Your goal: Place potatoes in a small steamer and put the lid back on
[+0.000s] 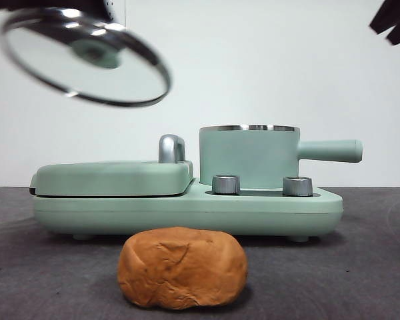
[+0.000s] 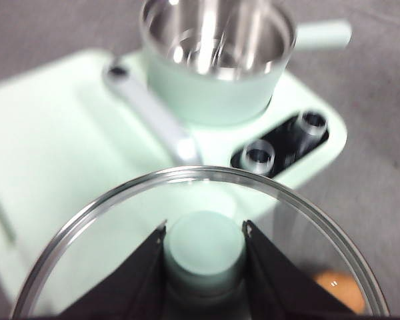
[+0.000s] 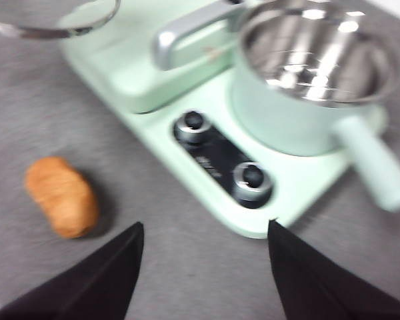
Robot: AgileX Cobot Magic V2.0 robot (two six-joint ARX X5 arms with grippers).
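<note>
The potato (image 1: 182,268), an orange-brown lumpy oval, lies on the grey table in front of the appliance; it also shows in the right wrist view (image 3: 61,196). The small steamer (image 1: 249,155), a mint green pot with a steel rim and side handle, stands open and empty on the appliance's right side (image 2: 217,57) (image 3: 317,77). My left gripper (image 2: 204,230) is shut on the mint knob of the glass lid (image 1: 87,59) and holds it tilted, high at the upper left. My right gripper (image 3: 203,230) is open and empty, above the table in front of the appliance.
The mint green appliance base (image 1: 187,210) carries a flat hinged griddle cover (image 1: 113,177) with a chrome handle (image 1: 171,148) on the left and two steel dials (image 1: 226,184) in front of the pot. A black arm tip (image 1: 393,20) shows at the top right corner.
</note>
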